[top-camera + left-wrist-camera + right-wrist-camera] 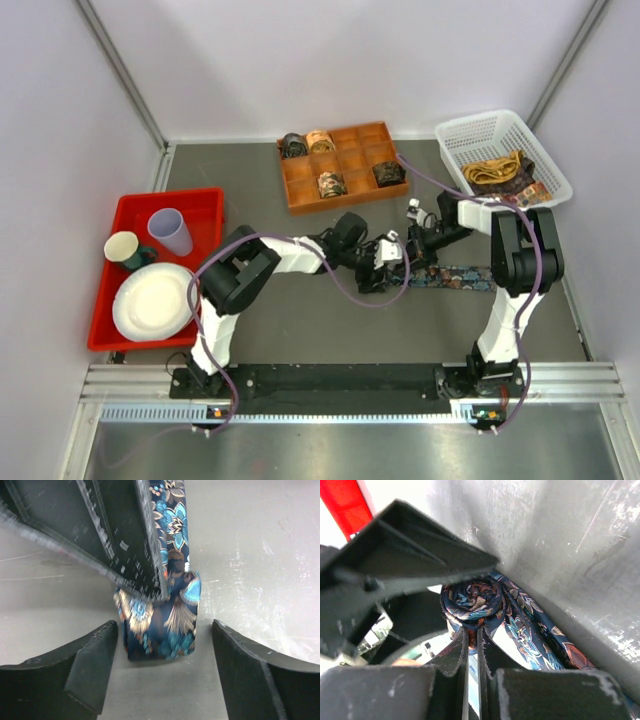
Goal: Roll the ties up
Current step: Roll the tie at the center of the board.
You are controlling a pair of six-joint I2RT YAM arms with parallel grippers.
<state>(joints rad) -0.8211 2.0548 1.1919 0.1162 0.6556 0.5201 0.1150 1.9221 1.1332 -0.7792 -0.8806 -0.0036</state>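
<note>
Partway through, I'd say: four rolled ties (331,184) are sitting in the orange organizer (290,190) at the far middle. The dark floral tie (460,277) is lying mid-table, its left end coiled and its tail running right. The right gripper (472,650) is pinching the coil (160,625), with the left gripper (165,630) straddling it wide open. More loose ties (500,172) are waiting in the white basket (480,122) at the far right.

Table (300,330) layout, left to right.
Tray (205,200) at left, holding plate (152,300) and two cups (170,232); compartment box (340,205) far centre, rolled ties (331,184) in four cells; basket (470,130) far right, loose ties (500,172) inside; one tie (460,277) mid-table, coiled end leftward.
</note>
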